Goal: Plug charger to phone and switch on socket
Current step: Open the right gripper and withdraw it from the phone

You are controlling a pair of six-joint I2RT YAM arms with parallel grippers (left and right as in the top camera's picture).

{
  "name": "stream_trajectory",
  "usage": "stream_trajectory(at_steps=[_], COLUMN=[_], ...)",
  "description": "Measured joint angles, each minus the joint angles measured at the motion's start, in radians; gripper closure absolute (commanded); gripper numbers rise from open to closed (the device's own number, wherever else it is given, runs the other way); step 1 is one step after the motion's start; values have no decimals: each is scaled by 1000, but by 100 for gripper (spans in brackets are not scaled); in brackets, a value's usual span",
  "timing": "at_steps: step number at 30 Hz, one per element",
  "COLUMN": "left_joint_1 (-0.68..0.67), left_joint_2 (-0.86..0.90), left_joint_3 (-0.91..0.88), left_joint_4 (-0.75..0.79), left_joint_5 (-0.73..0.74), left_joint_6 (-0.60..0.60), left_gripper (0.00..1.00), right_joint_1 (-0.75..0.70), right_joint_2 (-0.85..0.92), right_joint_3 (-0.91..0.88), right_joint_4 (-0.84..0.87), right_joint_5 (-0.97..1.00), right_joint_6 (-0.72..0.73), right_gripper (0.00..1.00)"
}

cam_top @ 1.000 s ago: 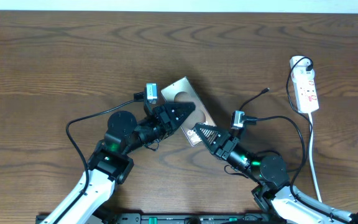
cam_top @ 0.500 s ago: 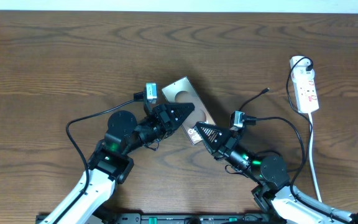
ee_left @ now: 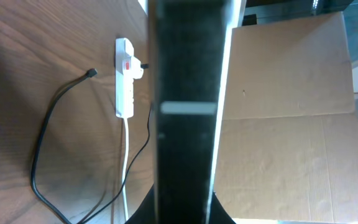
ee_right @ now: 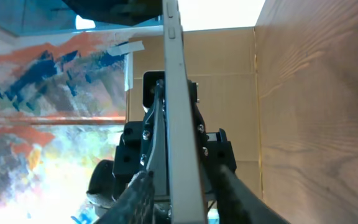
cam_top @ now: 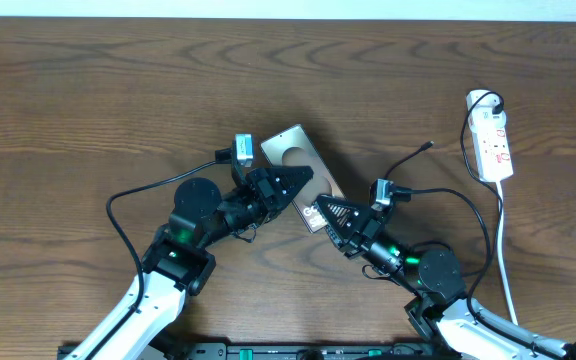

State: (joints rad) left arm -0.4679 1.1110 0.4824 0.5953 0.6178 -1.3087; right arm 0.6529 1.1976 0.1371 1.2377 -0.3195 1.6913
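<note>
Left gripper (cam_top: 303,181) clamped the phone (cam_top: 290,152), blocking its camera; right gripper (cam_top: 320,210), opening, had stayed in place; charger (cam_top: 426,148) and socket (cam_top: 490,140) lay aside.

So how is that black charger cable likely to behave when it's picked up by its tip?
The cable lies in loose curves on the table, so it is probably floppy and will trail behind. It looks thin, so likely light and easy to drag. The connector tip is small, so it may twist in a grip.

Black two-finger right gripper (cam_top: 317,212) opening in place against the lower end of the flat grey-brown metallic phone (cam_top: 290,148)
</note>
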Motion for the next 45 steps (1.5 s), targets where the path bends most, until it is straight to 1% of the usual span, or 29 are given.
stream_trajectory(at_steps=[7, 13, 18, 21, 23, 25, 31, 34, 39, 41, 45], left_joint_1=[0, 15, 51, 73, 95, 108, 128, 127, 128, 129, 129], left_joint_2=[0, 0, 0, 0, 7, 12, 16, 16, 16, 16, 16], left_joint_3=[0, 0, 0, 0, -1, -2, -2, -2, -2, -2, -2], left_joint_4=[-34, -35, -48, -99, -161, -188, -211, -233, -316, -343, -363], left_joint_5=[-18, -22, -23, -23, -23, -23, -31, -30, -30, -25, -6], left_joint_6=[2, 24, 49, 59, 81, 96, 140, 149, 161, 166, 182], left_gripper=[92, 93, 93, 93, 93, 93, 92, 93, 92, 93, 93], right_joint_1=[0, 0, 0, 0, 0, 0, 0, 0, 0, 0, 0], right_joint_2=[0, 0, 0, 0, 0, -1, -1, 0, 0, -1, 0], right_joint_3=[0, 0, 0, 2, 3, 6, 10, 10, 10, 11, 12], right_joint_4=[-56, -82, -94, -149, -224, -294, -463, -472, -504, -575, -683], right_joint_5=[-33, -80, -109, -116, -116, -114, -77, -61, -26, 22, 135], right_joint_6=[2, 6, -43, -123, -203, -267, -441, -529, -717, -789, -865], right_gripper=[48, 33, 25, 20, 18, 16, 10, 7, 7, 6, 4])
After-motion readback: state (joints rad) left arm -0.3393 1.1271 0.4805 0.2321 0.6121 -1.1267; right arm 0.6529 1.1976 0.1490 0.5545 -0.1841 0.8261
